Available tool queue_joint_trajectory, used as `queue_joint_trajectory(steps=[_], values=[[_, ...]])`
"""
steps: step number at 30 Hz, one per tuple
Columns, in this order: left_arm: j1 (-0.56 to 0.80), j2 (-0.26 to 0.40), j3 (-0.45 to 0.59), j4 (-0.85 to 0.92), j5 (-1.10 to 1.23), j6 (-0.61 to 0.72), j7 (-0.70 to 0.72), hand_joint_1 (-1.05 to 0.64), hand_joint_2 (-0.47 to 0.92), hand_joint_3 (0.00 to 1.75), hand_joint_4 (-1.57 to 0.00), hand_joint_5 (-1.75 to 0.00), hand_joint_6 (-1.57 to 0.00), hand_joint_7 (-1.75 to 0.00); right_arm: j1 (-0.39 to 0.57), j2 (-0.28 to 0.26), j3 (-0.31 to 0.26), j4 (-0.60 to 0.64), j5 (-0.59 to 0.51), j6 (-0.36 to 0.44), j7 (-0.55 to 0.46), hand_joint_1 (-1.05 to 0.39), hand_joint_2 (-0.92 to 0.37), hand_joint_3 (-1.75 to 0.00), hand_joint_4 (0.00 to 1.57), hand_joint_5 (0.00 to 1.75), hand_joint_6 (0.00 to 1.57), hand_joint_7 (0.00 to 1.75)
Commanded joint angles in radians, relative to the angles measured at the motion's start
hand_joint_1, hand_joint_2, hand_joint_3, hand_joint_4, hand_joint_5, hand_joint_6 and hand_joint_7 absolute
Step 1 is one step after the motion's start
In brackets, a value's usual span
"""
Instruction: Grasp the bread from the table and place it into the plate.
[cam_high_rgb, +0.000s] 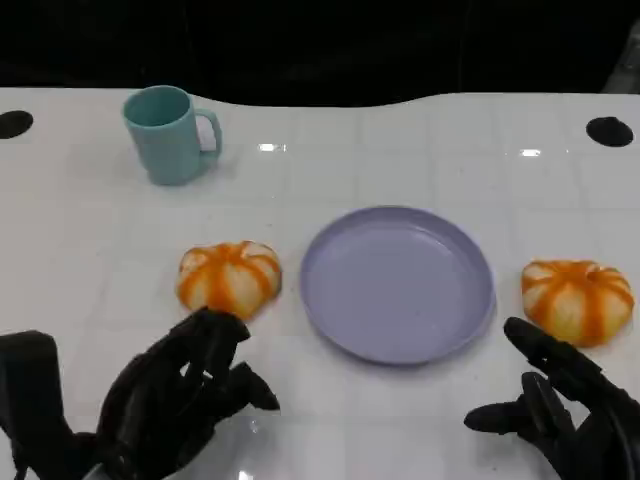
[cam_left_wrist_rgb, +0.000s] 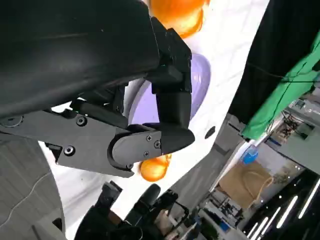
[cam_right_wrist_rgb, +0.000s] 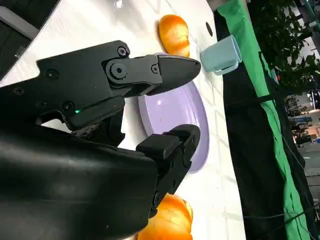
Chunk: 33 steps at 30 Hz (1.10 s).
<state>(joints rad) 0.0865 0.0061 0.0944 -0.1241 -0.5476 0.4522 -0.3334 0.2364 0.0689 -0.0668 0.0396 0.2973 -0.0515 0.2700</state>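
Sitting flat on the white tabletop (cam_high_rgb: 400, 150): a round lavender plastic plate (cam_high_rgb: 397, 283), centre, nothing on it. Two round orange-and-cream striped bread rolls flank it: left bread roll (cam_high_rgb: 229, 278) just beside the plate's left rim, right bread roll (cam_high_rgb: 577, 299) near the right rim, with a gap. Both rolls are domed, top up, stripes radiating from the crown. They are slightly wider than deep, long axis roughly left-right; no clear pointing direction. Left hand (cam_high_rgb: 180, 395) hovers just in front of the left roll, fingers nearly closed, holding nothing; fingertips close to the roll, contact can't be told. Right hand (cam_high_rgb: 560, 405) is just in front of the right roll, fingers spread, empty. Teal ceramic mug (cam_high_rgb: 170, 134) upright at back left, handle to the right.
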Motion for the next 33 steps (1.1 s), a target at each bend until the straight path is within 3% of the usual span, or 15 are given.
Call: queue_joint_trajectory(steps=[1,2,3,5,7,11,16,21,27,30,33], values=[[-0.029,0.029,-0.026,0.025,0.080,-0.162,-0.066,-0.52,0.92,0.45,-0.57,-1.72,-0.49,-1.40,-0.008,-0.009,-0.010,0.004,0.007,0.006,-0.004,-0.76,-0.92,-0.29,0.89,0.87,1.09,0.20],[-0.038,0.036,-0.039,0.044,0.132,-0.253,-0.076,-0.53,0.92,0.45,-0.57,-1.72,-0.49,-1.38,-0.011,-0.010,-0.010,0.008,0.006,0.003,-0.002,-0.76,-0.92,-0.29,0.89,0.87,1.09,0.20],[-0.045,0.041,-0.048,0.060,0.171,-0.324,-0.084,-0.53,0.92,0.43,-0.57,-1.48,-0.49,-1.09,-0.012,-0.011,-0.010,0.011,0.005,0.001,-0.001,-0.76,-0.92,-0.29,0.89,0.87,1.09,0.20],[-0.060,0.064,-0.065,0.080,0.251,-0.447,-0.095,-0.53,0.92,0.42,-0.58,-1.34,-0.51,-0.90,-0.016,-0.013,-0.009,0.015,-0.002,-0.004,-0.001,-0.76,-0.92,-0.29,0.89,0.87,1.09,0.20],[-0.080,0.117,-0.087,0.081,0.371,-0.543,-0.078,-0.50,0.92,0.31,-0.44,-1.05,-0.46,-0.58,-0.020,-0.013,-0.008,0.022,-0.004,-0.014,0.003,-0.76,-0.92,-0.30,0.88,0.87,1.08,0.19],[-0.118,0.171,-0.107,0.107,0.527,-0.659,-0.030,-0.46,0.92,0.16,-0.31,-0.83,-0.48,-0.30,-0.022,-0.014,-0.006,0.029,-0.013,-0.027,0.000,-0.75,-0.92,-0.31,0.88,0.87,1.07,0.19],[-0.191,0.280,-0.145,0.115,0.794,-0.714,0.050,-0.37,0.87,0.02,-0.11,-0.68,-0.41,-0.14,-0.020,-0.012,-0.007,0.025,-0.008,-0.019,0.001,-0.75,-0.92,-0.32,0.87,0.88,1.08,0.20],[-0.243,0.350,-0.183,0.127,0.987,-0.715,0.123,-0.38,0.79,0.00,-0.06,-0.55,-0.39,-0.05,-0.015,-0.011,-0.004,0.015,-0.016,-0.017,-0.007,-0.75,-0.92,-0.32,0.87,0.89,1.08,0.20],[-0.251,0.361,-0.196,0.133,1.017,-0.715,0.148,-0.38,0.77,0.00,-0.07,-0.50,-0.40,-0.03,-0.014,-0.010,-0.004,0.013,-0.019,-0.016,-0.008,-0.75,-0.92,-0.32,0.87,0.90,1.08,0.20],[-0.354,0.410,-0.298,0.172,1.203,-0.635,0.100,-0.27,0.72,0.00,-0.01,-0.35,-0.23,-0.01,-0.011,-0.010,-0.004,0.005,-0.023,-0.017,-0.012,-0.76,-0.92,-0.32,0.87,0.90,1.08,0.21],[-0.399,0.413,-0.350,0.199,1.274,-0.580,0.078,-0.24,0.73,0.01,0.00,-0.24,-0.16,0.00,-0.010,-0.008,-0.005,0.000,-0.018,-0.009,-0.013,-0.75,-0.92,-0.32,0.86,0.91,1.08,0.21]])
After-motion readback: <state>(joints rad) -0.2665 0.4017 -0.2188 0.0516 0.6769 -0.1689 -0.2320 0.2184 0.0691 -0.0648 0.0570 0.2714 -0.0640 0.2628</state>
